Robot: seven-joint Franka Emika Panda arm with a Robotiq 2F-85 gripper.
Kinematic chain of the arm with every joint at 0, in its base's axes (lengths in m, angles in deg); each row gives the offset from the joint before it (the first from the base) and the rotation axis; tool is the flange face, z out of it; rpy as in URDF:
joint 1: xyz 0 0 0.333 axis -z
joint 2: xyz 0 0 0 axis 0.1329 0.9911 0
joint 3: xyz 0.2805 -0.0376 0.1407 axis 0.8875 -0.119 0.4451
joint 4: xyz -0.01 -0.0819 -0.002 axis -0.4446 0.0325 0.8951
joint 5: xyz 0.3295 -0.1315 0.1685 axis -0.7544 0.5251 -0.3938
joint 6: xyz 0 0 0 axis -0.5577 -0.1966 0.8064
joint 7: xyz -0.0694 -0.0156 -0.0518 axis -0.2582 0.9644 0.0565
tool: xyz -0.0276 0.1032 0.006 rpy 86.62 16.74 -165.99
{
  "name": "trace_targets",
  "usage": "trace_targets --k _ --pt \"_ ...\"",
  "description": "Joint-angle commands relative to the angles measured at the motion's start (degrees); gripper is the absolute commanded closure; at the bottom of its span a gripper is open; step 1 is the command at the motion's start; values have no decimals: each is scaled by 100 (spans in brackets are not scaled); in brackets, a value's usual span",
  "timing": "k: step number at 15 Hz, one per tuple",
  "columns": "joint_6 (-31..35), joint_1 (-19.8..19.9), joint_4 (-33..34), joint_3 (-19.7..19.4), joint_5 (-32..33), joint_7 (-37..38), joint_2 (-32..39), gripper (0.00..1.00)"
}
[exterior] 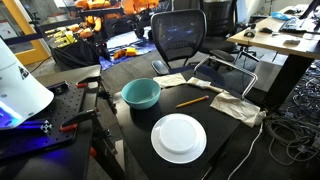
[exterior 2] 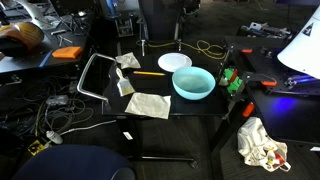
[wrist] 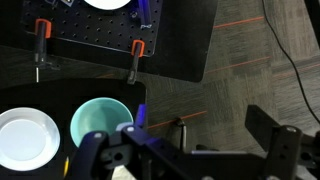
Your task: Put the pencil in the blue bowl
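Observation:
The orange-yellow pencil (exterior: 193, 100) lies flat on the black table (exterior: 225, 125), to the right of the teal-blue bowl (exterior: 141, 94). Both exterior views show it; in one it lies between the bowl (exterior 2: 193, 83) and a cloth, as a thin orange stick (exterior 2: 148, 73). The bowl is empty and upright. In the wrist view the bowl (wrist: 100, 122) is at the lower left, and one end of the pencil shows beside the gripper body. My gripper (wrist: 185, 155) is open and empty, high above and to the side of the table. The white arm (exterior: 20, 85) shows in the exterior views.
A white plate (exterior: 178, 137) lies at the table's front, next to the bowl. Two crumpled cloths (exterior: 235, 105) (exterior: 170, 80) lie near the pencil. An office chair (exterior: 180, 35) stands behind the table. Clamps (wrist: 135, 55) grip a perforated board. Cables lie on the floor (exterior 2: 60, 120).

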State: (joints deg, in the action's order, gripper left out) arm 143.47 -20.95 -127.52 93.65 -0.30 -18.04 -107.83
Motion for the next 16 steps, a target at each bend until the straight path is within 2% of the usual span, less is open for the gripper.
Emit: trace_targets --k 1,5,11,15,16 --pt "391 366 122 61 188 -70 357 0" --pt "1633 711 85 -33 584 -178 975 0" --pt "3743 1009 94 -314 1082 -416 2225 0" --pt "4460 1094 129 -471 1120 -403 2862 0" --pt "4267 1032 6 -430 1070 -347 2582 0"
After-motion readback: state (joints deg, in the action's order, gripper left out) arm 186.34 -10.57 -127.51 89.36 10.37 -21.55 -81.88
